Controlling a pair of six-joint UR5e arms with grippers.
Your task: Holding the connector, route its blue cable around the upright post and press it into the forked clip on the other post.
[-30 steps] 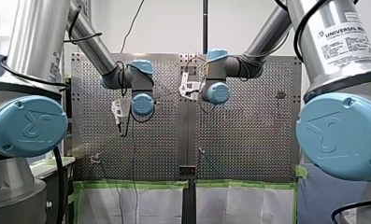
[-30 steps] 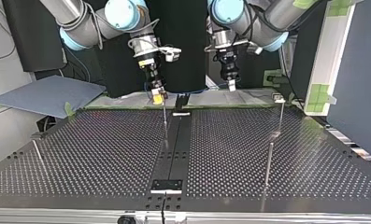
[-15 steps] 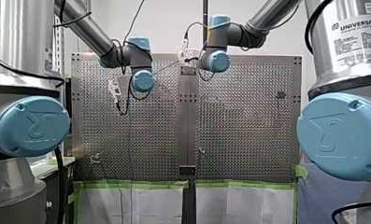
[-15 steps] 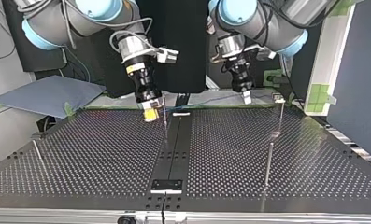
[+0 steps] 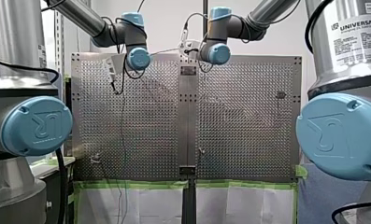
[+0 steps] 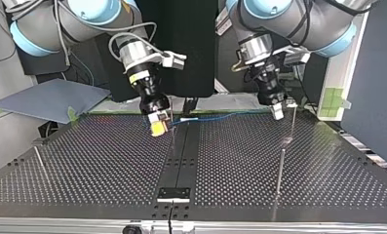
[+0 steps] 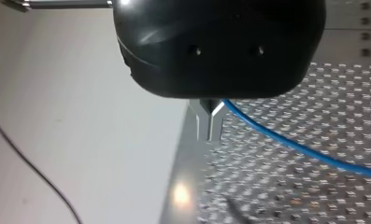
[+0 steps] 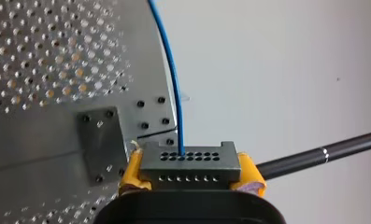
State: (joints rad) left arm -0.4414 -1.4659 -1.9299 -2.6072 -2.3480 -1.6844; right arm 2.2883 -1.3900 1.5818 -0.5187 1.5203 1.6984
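— Two ends are held, as I read it. My right tool (image 6: 156,125) has its yellow pads (image 8: 132,169) closed on the connector (image 8: 188,161), a dark grey block with rows of small holes. In the top view it sits just left of the upright post (image 6: 172,136).
— And the blue cable (image 6: 220,116)?
— It leaves one hole in the connector's face. From there it runs thin and nearly straight, low over the worktop (image 6: 108,165) along its far side in the top view, to my left tool (image 6: 277,112) at the right. That tool's metal fingers (image 7: 200,126) look pinched almost together with the cable coming out at them, so I judge it grips the cable.
— Is it round the post?
— It passes right at the post, but I cannot tell on which side. At most the wrap is begun.
— The clip?
— Not done. The forked clip (image 6: 291,104) seems to be the pale top of the right-hand post, just beside the left tool. The cable shows no sign of sitting in it, so pressing it in is left.
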